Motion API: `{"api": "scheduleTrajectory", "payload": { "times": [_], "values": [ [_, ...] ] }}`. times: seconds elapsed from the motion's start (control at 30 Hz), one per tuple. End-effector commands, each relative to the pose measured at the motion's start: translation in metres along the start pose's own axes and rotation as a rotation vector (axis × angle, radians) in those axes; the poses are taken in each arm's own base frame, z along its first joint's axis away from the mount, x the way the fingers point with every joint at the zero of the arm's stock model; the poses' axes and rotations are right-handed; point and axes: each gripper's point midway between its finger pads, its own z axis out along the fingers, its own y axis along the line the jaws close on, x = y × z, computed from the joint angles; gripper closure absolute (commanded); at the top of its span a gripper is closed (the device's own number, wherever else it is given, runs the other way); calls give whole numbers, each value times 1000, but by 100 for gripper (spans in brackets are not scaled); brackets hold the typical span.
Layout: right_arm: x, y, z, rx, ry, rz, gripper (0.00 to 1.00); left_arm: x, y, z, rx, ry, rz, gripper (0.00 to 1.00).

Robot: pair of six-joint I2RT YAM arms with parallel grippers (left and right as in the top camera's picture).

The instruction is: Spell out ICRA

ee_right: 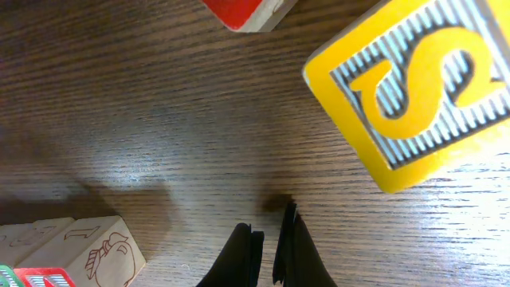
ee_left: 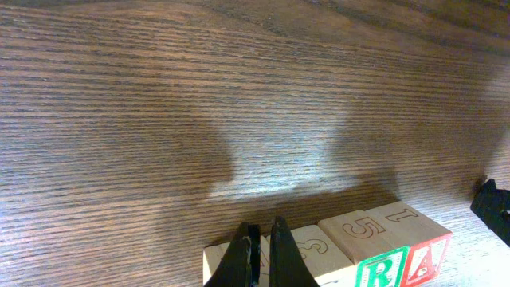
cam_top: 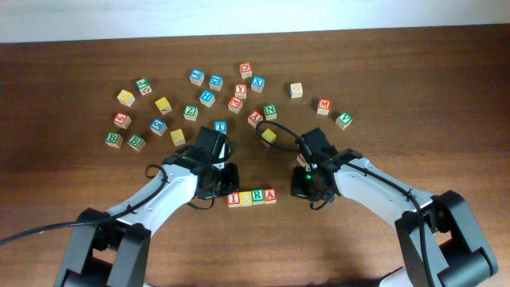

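The four cubes stand in a row near the table's front: the red I (cam_top: 233, 199), yellow C (cam_top: 245, 198), green R (cam_top: 257, 197) and red A (cam_top: 270, 195). My left gripper (cam_top: 225, 188) is at the row's left end. In the left wrist view its fingers (ee_left: 259, 255) are shut and empty over the leftmost cube (ee_left: 217, 259); the R face (ee_left: 382, 273) and A face (ee_left: 426, 263) show at the right. My right gripper (cam_top: 309, 182) is shut and empty above bare wood just right of the A cube (ee_right: 80, 249). Its fingers (ee_right: 271, 243) show in the right wrist view.
Several other letter cubes are scattered across the back of the table, from a green B (cam_top: 114, 140) to a green one at the right (cam_top: 344, 120). A yellow S cube (ee_right: 414, 88) and a red cube (ee_right: 243, 9) lie close beyond my right gripper.
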Motion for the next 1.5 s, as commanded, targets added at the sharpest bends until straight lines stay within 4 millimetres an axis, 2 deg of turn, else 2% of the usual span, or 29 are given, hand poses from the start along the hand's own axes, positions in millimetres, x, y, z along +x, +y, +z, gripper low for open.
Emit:
{"api": "scheduleTrajectory", "payload": {
  "times": [0.0,0.53,0.7,0.83,0.9,1.0,1.1,1.13,1.2,1.3,1.47],
  "values": [
    [3,-2,6,12,13,-14,96,-1,-4,0,14,6,-3,100],
    [3,-2,6,14,11,-15,96,1,-3,0,8,14,-6,100],
    [3,-2,6,14,11,-15,96,-9,2,-1,-15,-27,-8,100],
    [3,-1,6,12,11,-26,96,-29,18,-19,-41,-55,-60,100],
    [6,6,7,7,7,-61,96,-33,42,-33,-71,-40,-146,100],
    [6,10,7,-1,1,-73,96,-15,64,-39,-116,39,-186,100],
    [11,17,7,-43,27,-49,96,19,72,-35,-159,160,-165,100],
    [13,21,8,-47,30,-61,96,27,69,-30,-161,177,-147,100],
    [16,29,9,-61,23,-90,96,30,61,-21,-148,171,-124,100],
    [18,33,9,-66,20,-103,96,31,36,-9,-66,172,-89,100],
    [16,38,9,-91,16,-107,96,34,33,-5,-68,183,-73,100]
  ]
}}
